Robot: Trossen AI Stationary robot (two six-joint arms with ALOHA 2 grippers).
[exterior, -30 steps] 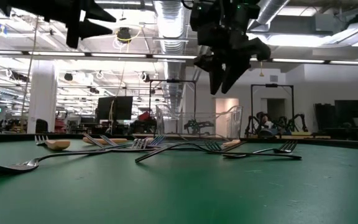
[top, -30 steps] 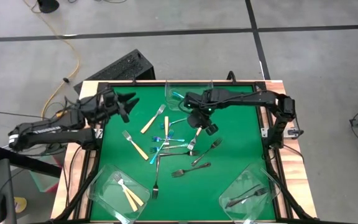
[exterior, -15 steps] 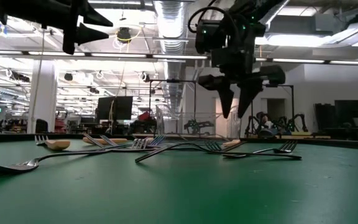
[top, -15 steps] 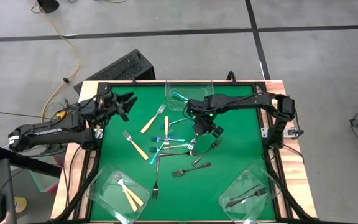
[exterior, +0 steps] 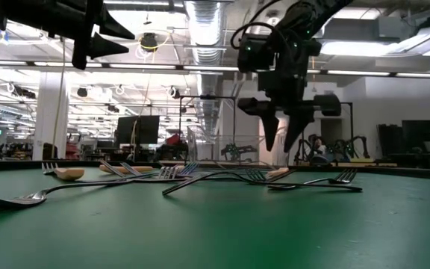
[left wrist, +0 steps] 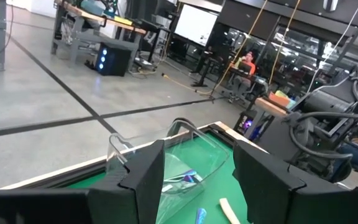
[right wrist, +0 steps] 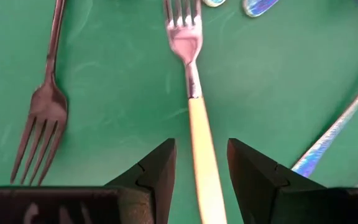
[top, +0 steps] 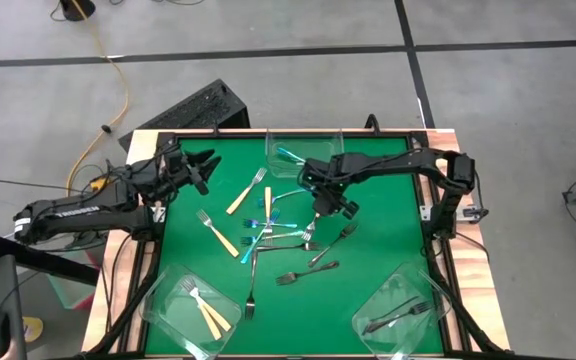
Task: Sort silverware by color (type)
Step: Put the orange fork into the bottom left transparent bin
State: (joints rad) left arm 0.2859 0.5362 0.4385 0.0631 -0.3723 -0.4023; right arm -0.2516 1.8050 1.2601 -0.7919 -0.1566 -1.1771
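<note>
Right gripper [right wrist: 197, 163], jaws parted, empty, straddles the cream-handled fork [right wrist: 194, 106] mid-table. Light, stiff, slick; likely best pinched across the handle. Left gripper [left wrist: 194, 171] waits open, far-left corner.

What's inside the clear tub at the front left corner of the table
The front-left clear tub holds two tan-handled forks, lying side by side with tines toward the table's left edge. Nothing else shows through its clear plastic, and nothing covers it.

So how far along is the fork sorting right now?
Done: two tan-handled forks lie in the near-left tub, dark metal forks in the near-right tub, a teal fork in the far tub. In hand: nothing gripped; the open right gripper straddles a tan-handled fork. Left: the forks scattered mid-mat. The open left gripper waits.
</note>
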